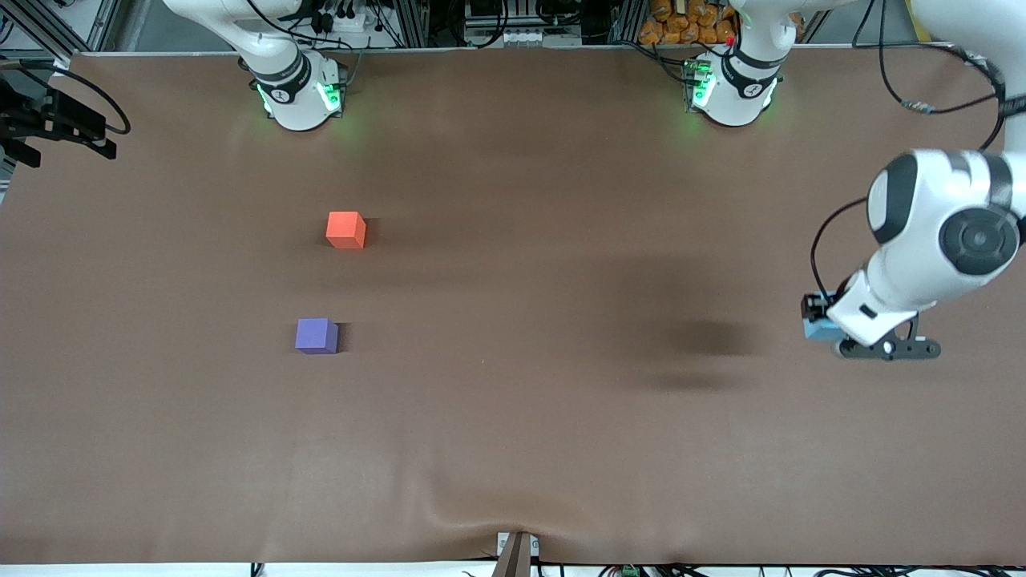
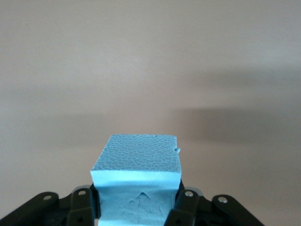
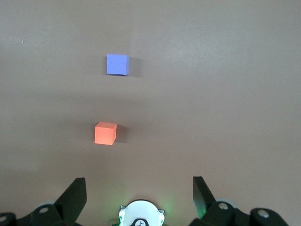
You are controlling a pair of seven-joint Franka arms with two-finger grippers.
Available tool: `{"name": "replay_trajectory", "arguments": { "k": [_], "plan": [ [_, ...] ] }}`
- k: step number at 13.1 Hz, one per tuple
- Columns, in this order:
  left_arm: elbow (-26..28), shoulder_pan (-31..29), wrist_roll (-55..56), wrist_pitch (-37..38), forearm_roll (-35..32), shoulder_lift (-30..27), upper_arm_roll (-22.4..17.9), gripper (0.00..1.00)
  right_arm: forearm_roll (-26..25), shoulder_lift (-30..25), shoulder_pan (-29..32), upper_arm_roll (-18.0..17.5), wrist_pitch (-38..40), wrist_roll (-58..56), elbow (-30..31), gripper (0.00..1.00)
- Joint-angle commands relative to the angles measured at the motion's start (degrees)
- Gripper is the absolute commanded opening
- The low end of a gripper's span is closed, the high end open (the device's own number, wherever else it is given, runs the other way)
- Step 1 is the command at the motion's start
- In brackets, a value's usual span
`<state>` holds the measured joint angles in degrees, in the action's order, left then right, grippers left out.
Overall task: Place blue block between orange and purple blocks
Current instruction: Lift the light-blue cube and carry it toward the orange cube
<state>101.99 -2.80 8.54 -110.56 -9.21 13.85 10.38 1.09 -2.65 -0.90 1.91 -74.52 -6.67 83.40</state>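
Observation:
The blue block (image 1: 815, 328) (image 2: 136, 162) is a sky-blue cube toward the left arm's end of the table. My left gripper (image 1: 819, 319) (image 2: 136, 200) is shut on it, a black finger (image 2: 184, 205) pressing each side. The orange block (image 1: 346, 229) (image 3: 105, 133) and the purple block (image 1: 316, 335) (image 3: 117, 63) rest toward the right arm's end, with the purple one nearer the front camera and a bare gap between them. My right gripper (image 3: 138, 188) is partly in the front view. It hangs open and empty, high over its own base.
A brown cloth (image 1: 513, 385) covers the table, with a ripple near its front edge. The arm bases (image 1: 300, 88) (image 1: 729, 88) stand at the back. My right gripper juts in at the right arm's end, and a small mount (image 1: 517, 553) sits at the front edge.

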Motion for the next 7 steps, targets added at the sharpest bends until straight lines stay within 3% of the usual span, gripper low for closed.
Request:
{"name": "replay_trajectory", "arguments": {
  "k": [1, 4, 7],
  "plan": [
    [-2.4, 0.5, 8.6, 5.6, 0.9, -0.4, 6.2, 0.0, 1.7, -0.4, 1.8, -0.4, 0.4, -0.4, 0.1, 1.0],
    [-3.5, 2.5, 22.2, 6.2, 1.0, 1.4, 14.6, 0.0, 2.2, -0.4, 2.0, -0.3, 0.4, -0.4, 0.1, 1.0],
    [-8.0, 12.3, 34.1, 6.2, 0.9, 7.9, 15.6, 0.0, 2.2, -0.3, 2.0, -0.4, 0.4, -0.5, 0.1, 1.0]
  ]
}}
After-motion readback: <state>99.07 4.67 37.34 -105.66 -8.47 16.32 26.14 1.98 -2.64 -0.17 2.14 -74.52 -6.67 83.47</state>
